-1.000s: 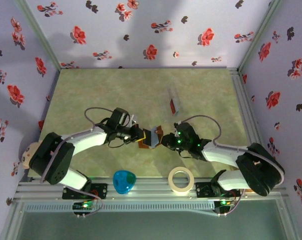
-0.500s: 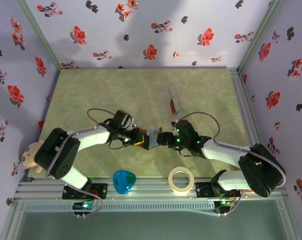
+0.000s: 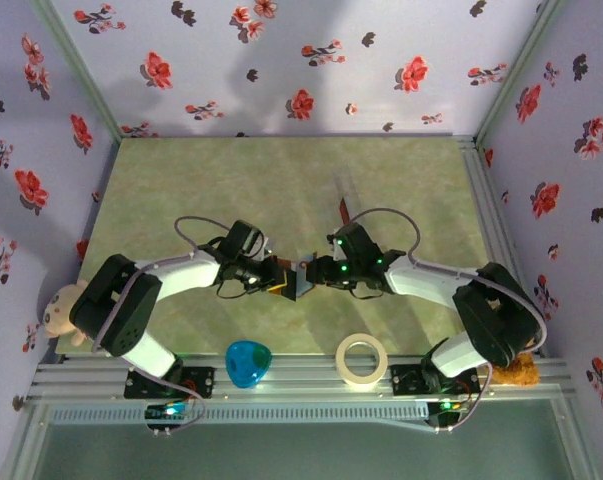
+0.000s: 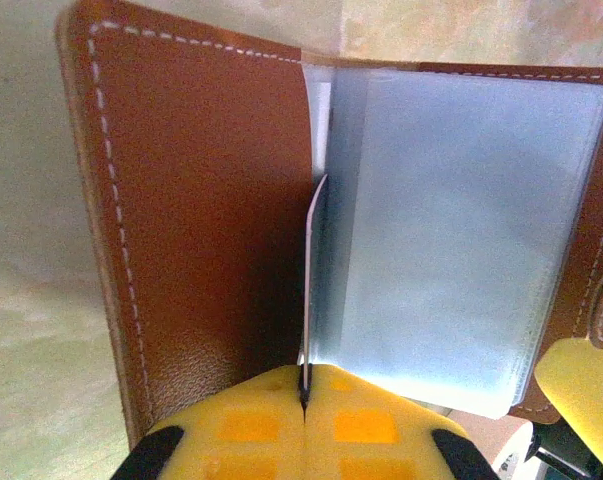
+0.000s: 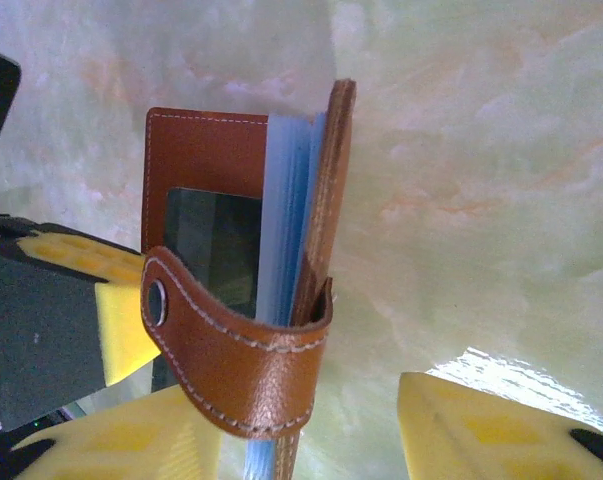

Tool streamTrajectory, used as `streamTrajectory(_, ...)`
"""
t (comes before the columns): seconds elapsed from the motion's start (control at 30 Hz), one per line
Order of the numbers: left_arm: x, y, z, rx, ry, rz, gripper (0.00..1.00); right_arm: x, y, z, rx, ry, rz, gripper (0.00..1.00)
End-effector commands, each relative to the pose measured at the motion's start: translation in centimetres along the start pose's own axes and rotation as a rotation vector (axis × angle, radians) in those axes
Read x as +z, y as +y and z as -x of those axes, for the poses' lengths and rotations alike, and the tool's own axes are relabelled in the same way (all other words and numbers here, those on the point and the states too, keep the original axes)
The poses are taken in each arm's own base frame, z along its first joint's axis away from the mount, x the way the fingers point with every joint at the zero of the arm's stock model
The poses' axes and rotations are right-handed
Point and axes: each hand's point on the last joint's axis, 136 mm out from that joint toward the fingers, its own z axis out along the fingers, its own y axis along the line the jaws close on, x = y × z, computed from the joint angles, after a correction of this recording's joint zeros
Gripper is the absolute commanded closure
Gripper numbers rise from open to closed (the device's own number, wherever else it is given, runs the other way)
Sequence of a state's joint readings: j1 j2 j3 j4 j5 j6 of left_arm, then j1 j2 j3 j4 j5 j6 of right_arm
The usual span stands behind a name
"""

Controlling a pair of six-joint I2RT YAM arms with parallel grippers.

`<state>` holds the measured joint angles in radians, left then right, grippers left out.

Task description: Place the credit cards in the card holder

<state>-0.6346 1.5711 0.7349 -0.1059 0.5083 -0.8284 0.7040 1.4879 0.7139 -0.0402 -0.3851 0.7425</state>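
Observation:
The brown card holder (image 3: 299,276) stands open on the table between my two grippers. My left gripper (image 4: 303,385) is shut on a thin credit card (image 4: 309,290), seen edge-on, slid between the brown cover (image 4: 201,230) and the clear sleeves (image 4: 451,230). From the right wrist this card looks dark (image 5: 211,250) behind the closing tab (image 5: 241,360). My right gripper (image 5: 311,425) is open, its yellow fingers (image 5: 481,425) either side of the holder's lower edge, with a gap on the right side. A red card (image 3: 347,210) stands in the clear stand (image 3: 345,190).
A tape roll (image 3: 362,360) and a blue heart-shaped object (image 3: 248,362) lie near the front rail. A stuffed toy (image 3: 53,310) sits at the left edge and a brown object (image 3: 521,370) at the right base. Green table stretches behind the arms.
My right gripper has moved left and slightly back, closing in on the holder. The left gripper has shifted a little and keeps its hold on the card.

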Motion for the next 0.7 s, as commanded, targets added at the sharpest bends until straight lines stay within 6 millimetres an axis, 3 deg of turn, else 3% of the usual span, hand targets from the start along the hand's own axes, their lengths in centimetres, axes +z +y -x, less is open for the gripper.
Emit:
streamTrajectory(0.0, -0.3, 0.0, 0.2, 0.032, -0.005, 0.035, 1.00, 0.2, -0.5, 0.0, -0.034, 0.030, -0.048, 0.56)
streamTrajectory(0.07, -0.4, -0.1, 0.4, 0.035, -0.006, 0.035, 1.00, 0.4, -0.8, 0.0, -0.038, 0.038, -0.060, 0.58)
streamTrajectory(0.2, -0.5, -0.3, 0.6, 0.039, -0.014, 0.031, 1.00, 0.8, -1.9, -0.6, -0.035, 0.066, -0.108, 0.74)
streamTrajectory(0.4, -1.0, -0.4, 0.8, 0.034, -0.027, 0.017, 1.00, 1.0, -3.6, -1.5, -0.021, 0.091, -0.163, 0.75)
streamTrajectory(0.67, -2.4, -0.7, 1.1, 0.055, -0.069, -0.024, 1.00, 2.1, -2.9, -3.4, -0.018, 0.157, -0.043, 0.84)
